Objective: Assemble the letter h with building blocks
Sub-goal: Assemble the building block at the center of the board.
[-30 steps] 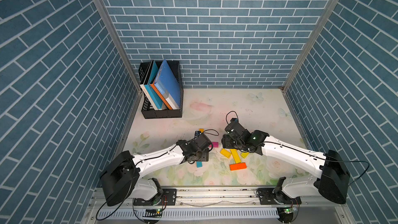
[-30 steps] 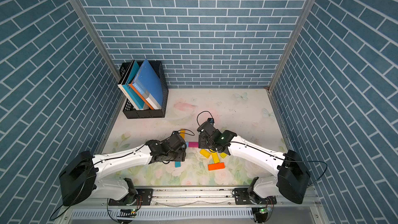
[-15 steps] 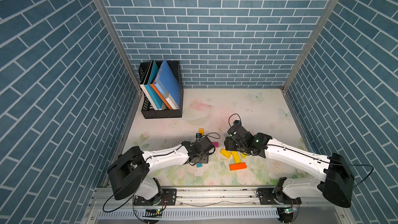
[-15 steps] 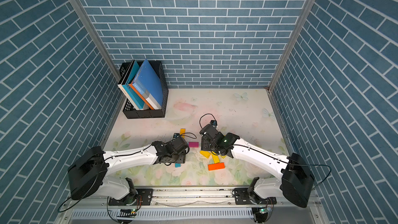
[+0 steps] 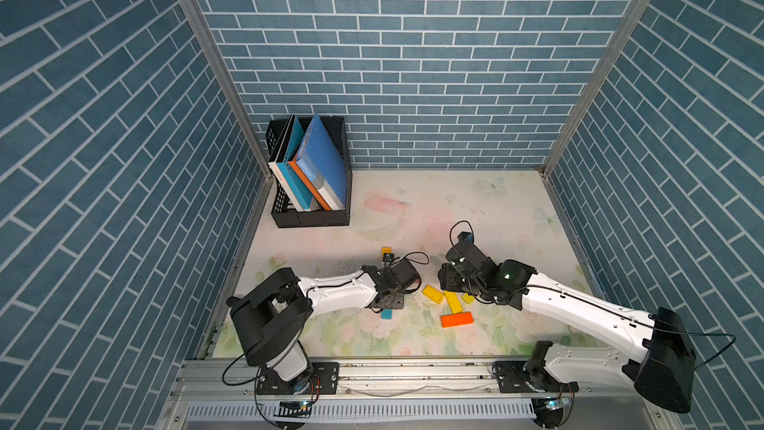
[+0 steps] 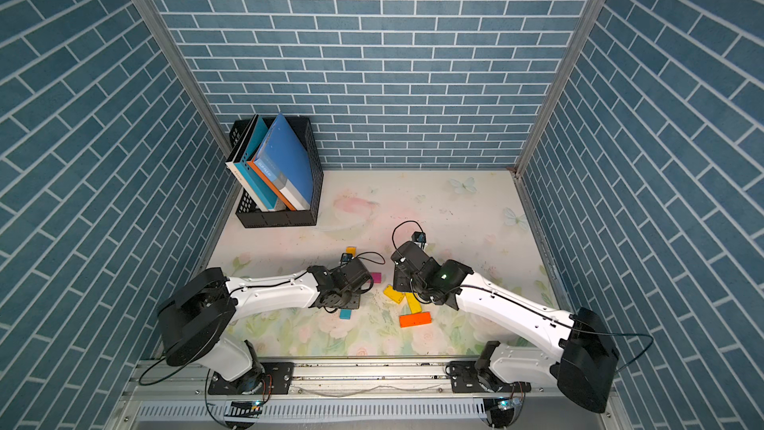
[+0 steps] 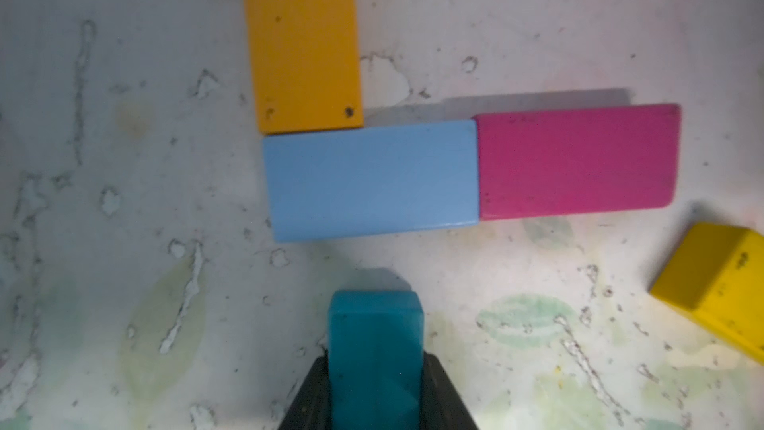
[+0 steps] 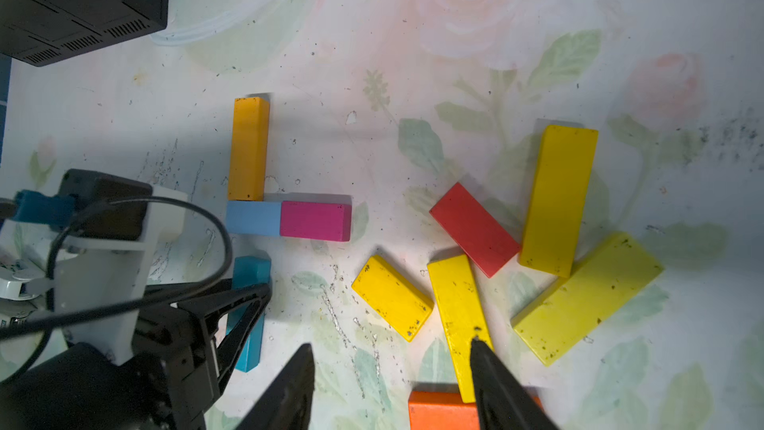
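The left gripper point(image 7: 375, 366) is clamping the teal block point(image 7: 375, 332) by its long sides, close to the light blue block point(image 7: 372, 179) but apart from it. The amber block point(image 7: 304, 43) is butting the light blue block's long edge at one end, and the magenta block point(image 7: 576, 161) is abutting it end to end, forming an L on the table point(image 5: 413, 208). Further right, the short yellow block point(image 8: 390, 295), long yellow block point(image 8: 457, 308), red block point(image 8: 473, 229) and orange block point(image 8: 438, 411) are lying loose. The right gripper point(image 8: 392, 344) is standing open and holding nothing, one fingertip over the long yellow block.
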Robot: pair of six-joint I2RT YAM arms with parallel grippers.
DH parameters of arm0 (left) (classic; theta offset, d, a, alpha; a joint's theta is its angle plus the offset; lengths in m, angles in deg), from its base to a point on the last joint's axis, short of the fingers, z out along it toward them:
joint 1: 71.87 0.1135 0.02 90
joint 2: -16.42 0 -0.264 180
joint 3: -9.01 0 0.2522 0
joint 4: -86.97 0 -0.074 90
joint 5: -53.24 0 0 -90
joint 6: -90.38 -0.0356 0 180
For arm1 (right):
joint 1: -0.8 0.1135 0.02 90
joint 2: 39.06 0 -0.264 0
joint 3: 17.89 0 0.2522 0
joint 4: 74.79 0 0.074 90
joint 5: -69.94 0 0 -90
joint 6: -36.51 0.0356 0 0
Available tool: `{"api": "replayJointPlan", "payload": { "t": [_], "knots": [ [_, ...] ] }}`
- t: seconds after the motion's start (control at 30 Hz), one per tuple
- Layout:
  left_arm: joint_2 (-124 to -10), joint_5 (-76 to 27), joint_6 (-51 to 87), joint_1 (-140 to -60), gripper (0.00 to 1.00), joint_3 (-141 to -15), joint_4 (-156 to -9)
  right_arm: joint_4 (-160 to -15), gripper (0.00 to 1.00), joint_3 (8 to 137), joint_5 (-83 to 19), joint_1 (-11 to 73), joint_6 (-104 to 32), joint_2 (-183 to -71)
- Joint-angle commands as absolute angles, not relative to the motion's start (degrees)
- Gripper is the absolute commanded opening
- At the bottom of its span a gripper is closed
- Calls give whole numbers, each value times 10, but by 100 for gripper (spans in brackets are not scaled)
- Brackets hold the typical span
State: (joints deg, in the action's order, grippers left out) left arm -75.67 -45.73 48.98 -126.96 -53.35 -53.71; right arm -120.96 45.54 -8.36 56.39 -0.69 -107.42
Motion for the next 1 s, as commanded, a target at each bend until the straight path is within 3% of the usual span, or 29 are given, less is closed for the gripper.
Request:
{"api": "replayJointPlan", "payload": {
  "t": [0.0, 0.2, 0.23, 0.33, 0.4, 0.5, 0.57, 0.9, 0.97],
  "knots": [
    [-764, -466, 486, -1264, 28, -548, -537, -1235, 61, 447, -67, 563, 14, -1061],
    [-757, -474, 505, -1264, 27, -540, -530, -1236, 61, 443, -66, 563, 15, -1058],
    [-754, -474, 507, -1264, 31, -536, -531, -1237, 61, 444, -66, 564, 16, -1059],
    [-747, -473, 515, -1263, 66, -529, -532, -1239, 61, 445, -66, 563, 15, -1059],
    [-744, -474, 516, -1264, 70, -526, -534, -1242, 61, 446, -65, 564, 15, -1059],
    [-742, -473, 519, -1264, 61, -523, -535, -1244, 61, 449, -64, 563, 15, -1058],
    [-743, -474, 521, -1263, 45, -523, -536, -1244, 61, 449, -64, 564, 16, -1057],
    [-742, -486, 515, -1247, 30, -528, -524, -1245, 61, 451, -63, 563, 17, -1062],
    [-741, -487, 512, -1245, 31, -528, -524, -1244, 61, 452, -64, 563, 17, -1064]
  ]
}}
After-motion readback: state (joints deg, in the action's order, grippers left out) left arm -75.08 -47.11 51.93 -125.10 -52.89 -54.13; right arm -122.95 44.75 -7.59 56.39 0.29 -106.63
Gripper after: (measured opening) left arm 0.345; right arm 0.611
